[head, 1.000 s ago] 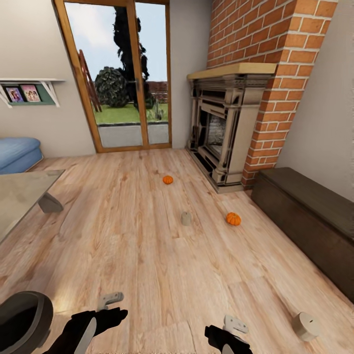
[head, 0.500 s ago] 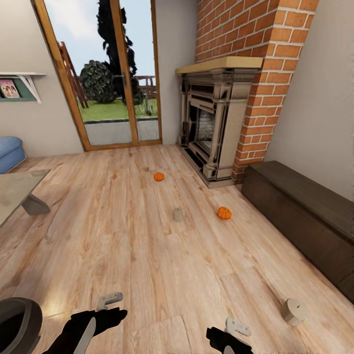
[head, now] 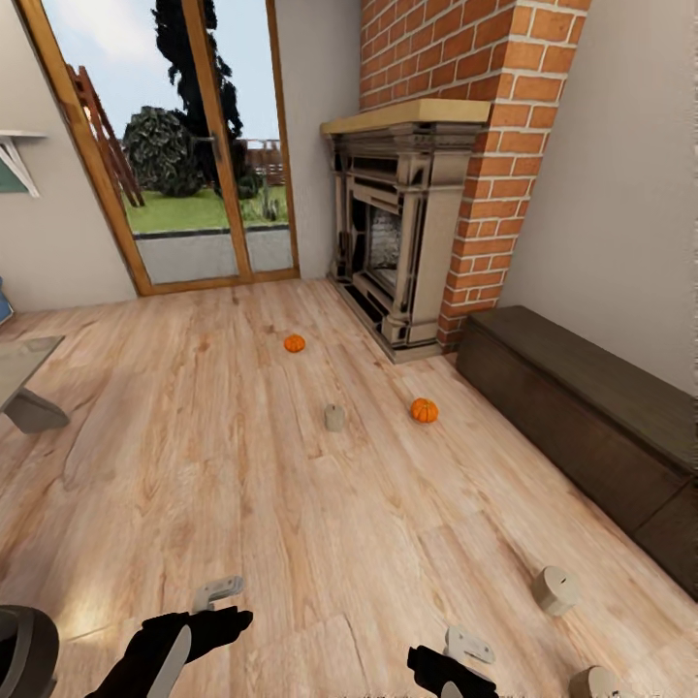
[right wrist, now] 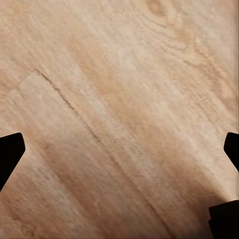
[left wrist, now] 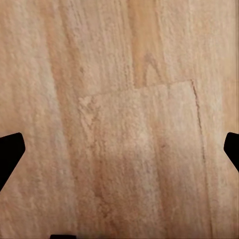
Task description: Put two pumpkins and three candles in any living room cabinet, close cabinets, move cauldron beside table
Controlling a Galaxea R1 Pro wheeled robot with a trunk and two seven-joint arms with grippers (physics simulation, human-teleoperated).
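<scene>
No readable text, label, brand or number appears anywhere.

pumpkins left of cabinet | candle between pumpkins

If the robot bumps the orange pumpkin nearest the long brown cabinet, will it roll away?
Probably a little. The pumpkin is round and sits free on the smooth wood floor, so a nudge might send it wobbling. It looks squat and ribbed, so it likely stops soon. It seems small enough to grip, though its curved sides could slip.
</scene>
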